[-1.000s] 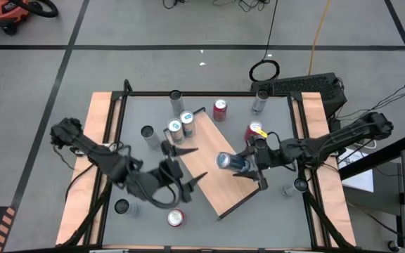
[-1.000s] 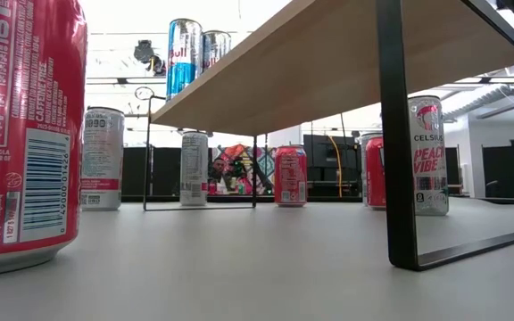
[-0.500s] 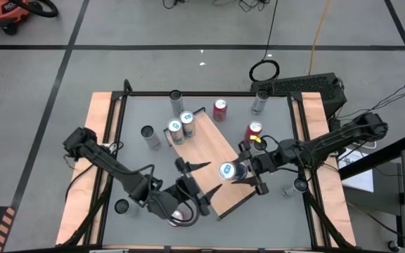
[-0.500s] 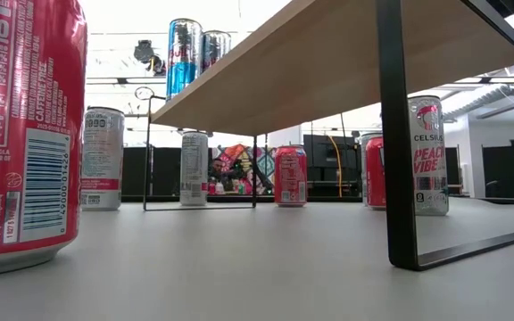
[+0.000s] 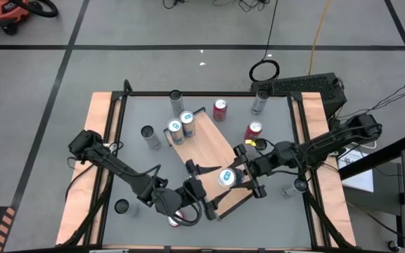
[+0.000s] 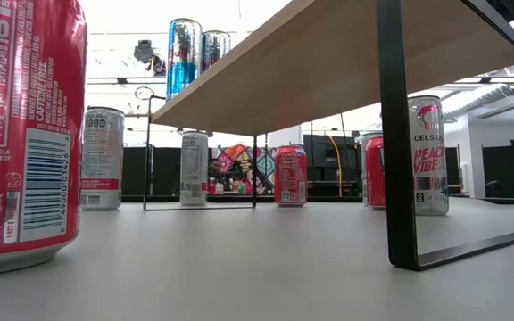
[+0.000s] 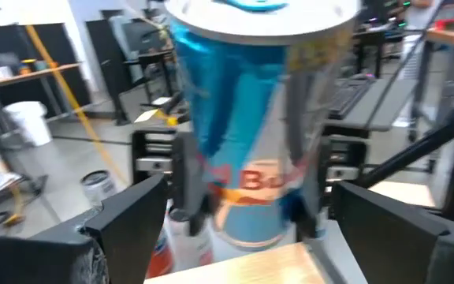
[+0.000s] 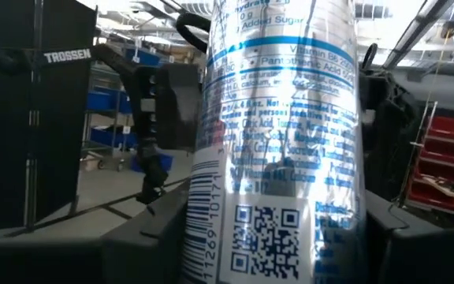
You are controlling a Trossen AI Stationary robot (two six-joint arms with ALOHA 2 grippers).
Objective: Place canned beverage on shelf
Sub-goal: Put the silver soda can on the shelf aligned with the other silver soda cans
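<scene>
The left gripper (image 5: 204,190) sits at the near end of the shelf (image 5: 206,151), jaws spread wide and empty, facing the held can (image 5: 228,177). The right gripper (image 5: 239,176) is clamped on that blue-and-silver can, which stands upright above the shelf's near end, long axis vertical, lid up. The high view shows its round top and part of its side; the right wrist view shows its label (image 8: 274,158) and barcode, and the left wrist view its blue side (image 7: 247,118). Farther back, two matching cans (image 5: 180,124) stand on the shelf's far end.
</scene>
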